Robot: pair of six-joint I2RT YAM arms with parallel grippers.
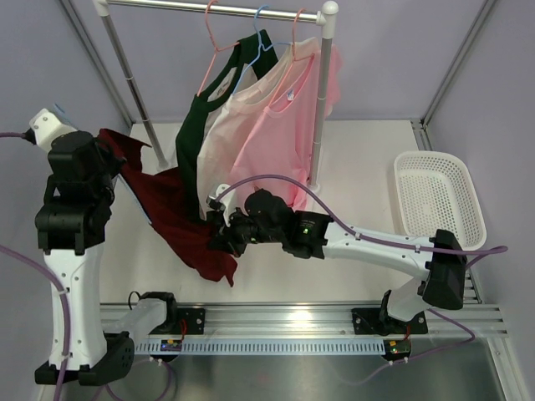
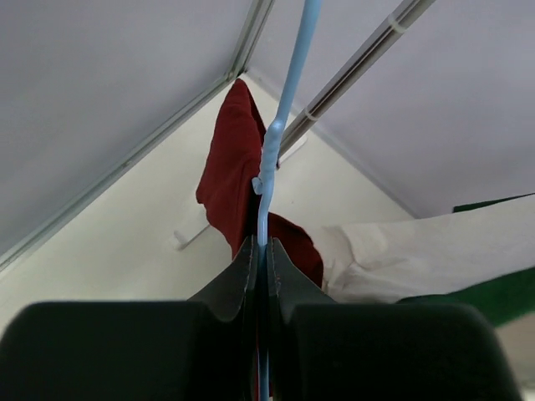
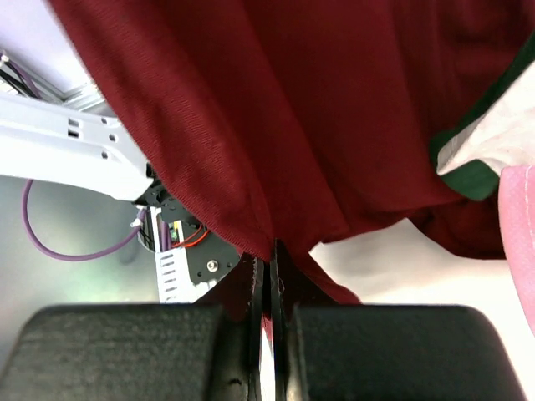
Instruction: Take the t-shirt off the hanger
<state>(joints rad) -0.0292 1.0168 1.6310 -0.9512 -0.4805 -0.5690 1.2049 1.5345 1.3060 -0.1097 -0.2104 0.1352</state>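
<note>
Top external view: the dark red t-shirt [image 1: 180,209] stretches from the left arm at 9 o'clock down toward the centre of the table. Its lower edge is pinched by the right gripper [image 1: 216,236]. The right wrist view confirms this: the right fingers are shut tight on a fold of red cloth, with the rest of the shirt hanging above them. In the left wrist view, the left gripper [image 2: 261,251] is closed on the thin shaft of a light-blue hanger [image 2: 284,100]. The upper part of the shirt is still draped over the hanger beyond the fingertips, so I judge the garment is not yet free.

Several things could go wrong from here:
- The hanger is a slim, smooth rod held in a narrow pinch. A hard tug from the right arm could twist it or slide it out of the left fingers.
- If the pull runs along the hanger's shoulders rather than off one end, the neckline may catch and stretch.
- The red cloth lies just beside the dark green shirt [image 1: 196,125] hanging on the rack [image 1: 322,109] at 12 o'clock. Dragging toward 1 o'clock could snag that shirt or swing its neighbours.
- The right gripper holds only a small fold, which may slip under tension.
</note>
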